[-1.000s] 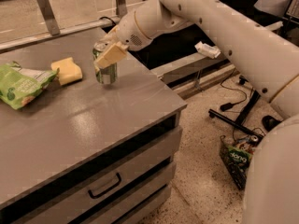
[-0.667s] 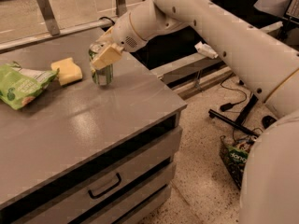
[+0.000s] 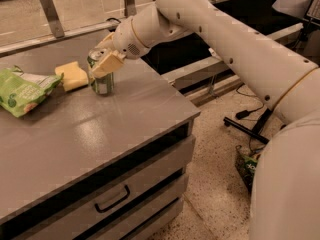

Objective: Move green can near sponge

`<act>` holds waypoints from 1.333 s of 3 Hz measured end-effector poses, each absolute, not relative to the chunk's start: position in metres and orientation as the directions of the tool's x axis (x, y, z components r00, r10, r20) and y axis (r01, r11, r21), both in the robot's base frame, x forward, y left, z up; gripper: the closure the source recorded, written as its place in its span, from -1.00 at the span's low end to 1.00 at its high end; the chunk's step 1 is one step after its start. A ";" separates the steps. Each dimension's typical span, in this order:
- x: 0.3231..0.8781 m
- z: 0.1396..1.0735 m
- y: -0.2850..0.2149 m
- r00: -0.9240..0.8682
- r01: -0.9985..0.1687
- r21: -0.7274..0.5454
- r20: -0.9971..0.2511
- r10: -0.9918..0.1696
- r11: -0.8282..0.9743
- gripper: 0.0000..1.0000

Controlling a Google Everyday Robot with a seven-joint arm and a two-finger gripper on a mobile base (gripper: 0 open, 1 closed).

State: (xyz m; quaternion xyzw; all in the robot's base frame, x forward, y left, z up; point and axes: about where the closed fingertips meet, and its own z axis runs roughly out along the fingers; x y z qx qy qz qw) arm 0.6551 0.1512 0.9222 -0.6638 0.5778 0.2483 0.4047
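Grey counter (image 3: 125, 134) holds one sponge (image 3: 73, 75), one green can (image 3: 103, 83) (gripper (image 3: 100, 64) releasing it).

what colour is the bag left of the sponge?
Bag: green, camera view. Tool releases the can beside the sponge.

Gripper (image 3: 101, 60), letting go of can (image 3: 103, 84): shifted left with it; sponge (image 3: 73, 76) now lies just left of gripper, gap much narrowed.
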 end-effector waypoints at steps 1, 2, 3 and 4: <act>0.655 0.916 0.156 0.213 -0.970 -0.241 -0.798 -0.564 -0.026 -0.28; 0.654 0.912 0.157 0.217 -0.971 -0.235 -0.792 -0.571 -0.043 -0.76; 0.654 0.911 0.156 0.214 -0.972 -0.229 -0.796 -0.567 -0.046 -1.00; 0.656 0.911 0.145 0.194 -0.978 -0.208 -0.821 -0.536 -0.035 -1.00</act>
